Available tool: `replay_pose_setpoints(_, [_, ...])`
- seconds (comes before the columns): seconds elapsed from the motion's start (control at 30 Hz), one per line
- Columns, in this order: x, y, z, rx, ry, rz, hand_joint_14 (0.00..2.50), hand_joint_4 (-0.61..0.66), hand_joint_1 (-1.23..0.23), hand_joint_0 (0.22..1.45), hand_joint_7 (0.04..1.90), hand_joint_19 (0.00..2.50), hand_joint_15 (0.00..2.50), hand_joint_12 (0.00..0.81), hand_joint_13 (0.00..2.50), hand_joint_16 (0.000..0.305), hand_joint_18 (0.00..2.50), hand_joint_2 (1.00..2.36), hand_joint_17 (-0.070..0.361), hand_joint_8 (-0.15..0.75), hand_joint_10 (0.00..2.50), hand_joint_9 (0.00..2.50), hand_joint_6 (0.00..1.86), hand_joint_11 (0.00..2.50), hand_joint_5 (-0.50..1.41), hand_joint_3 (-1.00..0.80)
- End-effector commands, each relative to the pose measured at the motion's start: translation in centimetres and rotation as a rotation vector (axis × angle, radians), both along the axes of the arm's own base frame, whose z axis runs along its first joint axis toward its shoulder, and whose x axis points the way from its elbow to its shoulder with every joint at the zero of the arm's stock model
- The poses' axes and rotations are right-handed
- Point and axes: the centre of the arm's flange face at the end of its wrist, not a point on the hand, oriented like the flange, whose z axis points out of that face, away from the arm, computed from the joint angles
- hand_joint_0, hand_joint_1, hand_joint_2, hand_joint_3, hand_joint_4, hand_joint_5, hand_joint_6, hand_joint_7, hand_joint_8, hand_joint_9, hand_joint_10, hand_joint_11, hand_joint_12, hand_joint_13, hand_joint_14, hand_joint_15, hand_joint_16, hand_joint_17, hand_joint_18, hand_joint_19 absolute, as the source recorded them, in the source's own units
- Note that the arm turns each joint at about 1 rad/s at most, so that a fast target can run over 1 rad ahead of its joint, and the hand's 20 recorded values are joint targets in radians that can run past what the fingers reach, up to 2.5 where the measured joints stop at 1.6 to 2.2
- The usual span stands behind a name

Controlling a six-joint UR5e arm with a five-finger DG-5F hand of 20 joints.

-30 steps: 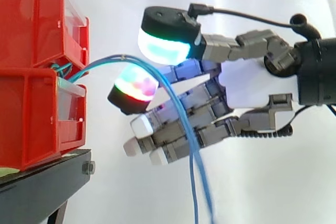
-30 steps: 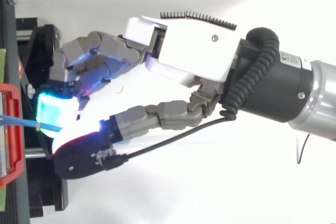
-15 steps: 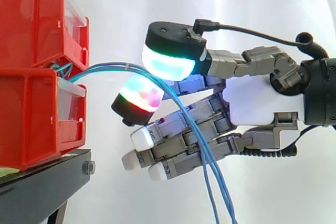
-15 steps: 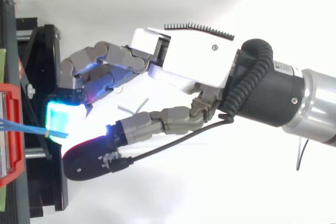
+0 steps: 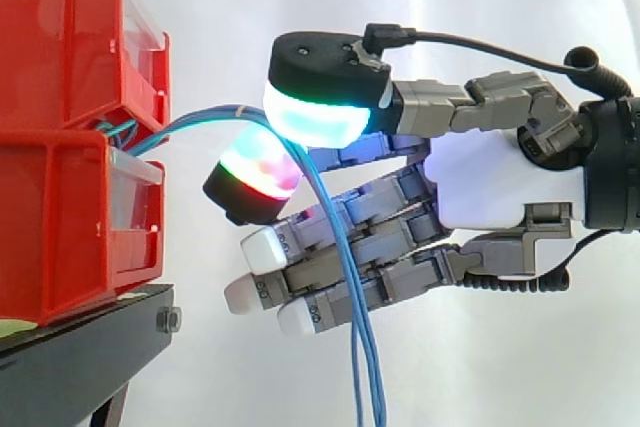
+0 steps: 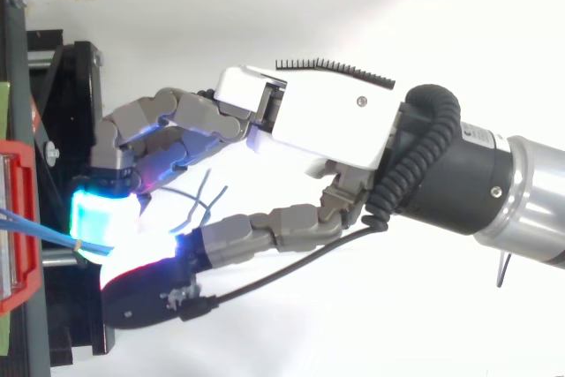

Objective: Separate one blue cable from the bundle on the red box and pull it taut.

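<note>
Just right of the red bins (image 5: 60, 197), hand (image 5: 495, 182) has fingers curled, pinching blue cables (image 5: 338, 247) btwn two glowing pads (image 5: 312, 119). Cables arc out from btwn the bins, then hang down past the lower fingers.

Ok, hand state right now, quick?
Hand: shut on the thin blue cables coming from the red plastic bins.

Hand (image 6: 322, 116): white palm shell, small screw on back, grey segmented fingers (image 5: 400, 239). Fingertip pads (image 5: 320, 117) thick, black-backed, glowing cyan-green; one glows red, green, magenta; lower tips plain white. Wrist (image 6: 468, 174) black, silver sleeve (image 6: 540, 196) behind
</note>
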Motion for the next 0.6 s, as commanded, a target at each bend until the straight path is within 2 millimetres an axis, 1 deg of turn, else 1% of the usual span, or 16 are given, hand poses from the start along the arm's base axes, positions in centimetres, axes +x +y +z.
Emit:
replay_pose_setpoints(0.0, [0.0, 0.14, 0.02, 0.002, -0.001, 0.0, 0.01, 0.09, -0.97, 0.67, 1.05, 0.19, 0.16, 0.388, 0.53, 0.046, 0.55, 1.01, 0.103, 0.333, 0.01, 0.78, 0.91, 0.51, -0.18, -0.34])
replay_pose_setpoints(0.07, [0.08, 0.16, 0.27, 0.004, -0.003, 0.0, 0.01, 0.11, -0.96, 0.7, 1.03, 0.19, 0.15, 0.387, 0.54, 0.046, 0.56, 1.01, 0.103, 0.335, 0.01, 0.78, 0.9, 0.51, -0.18, -0.42])
replay_pose_setpoints(0.17, [0.11, 0.16, 0.34, 0.004, -0.004, 0.0, 0.01, 0.12, -0.95, 0.71, 1.01, 0.19, 0.16, 0.384, 0.54, 0.045, 0.57, 1.0, 0.102, 0.331, 0.01, 0.79, 0.9, 0.52, -0.18, -0.5])
replay_pose_setpoints(0.23, [0.09, 0.16, 0.33, 0.004, -0.003, 0.0, 0.0, 0.13, -0.95, 0.7, 1.01, 0.19, 0.16, 0.385, 0.55, 0.045, 0.57, 1.0, 0.101, 0.331, 0.01, 0.79, 0.9, 0.51, -0.18, -0.5])
replay_pose_setpoints(0.33, [0.06, 0.15, 0.26, 0.004, -0.001, 0.0, 0.01, 0.15, -0.92, 0.65, 1.04, 0.21, 0.17, 0.385, 0.56, 0.045, 0.58, 1.0, 0.101, 0.339, 0.01, 0.81, 0.89, 0.52, -0.17, -0.5])
replay_pose_setpoints(0.4, [0.13, 0.18, 0.4, 0.004, -0.004, 0.002, 0.01, 0.16, -0.83, 0.58, 1.06, 0.22, 0.17, 0.391, 0.56, 0.046, 0.58, 1.0, 0.102, 0.342, 0.01, 0.82, 0.88, 0.51, -0.16, -0.5])
replay_pose_setpoints(0.57, [0.12, 0.17, 0.4, 0.004, -0.004, 0.0, 0.01, 0.17, -0.71, 0.55, 1.09, 0.23, 0.18, 0.4, 0.56, 0.047, 0.59, 1.0, 0.107, 0.364, 0.01, 0.86, 0.87, 0.51, -0.14, -0.5])
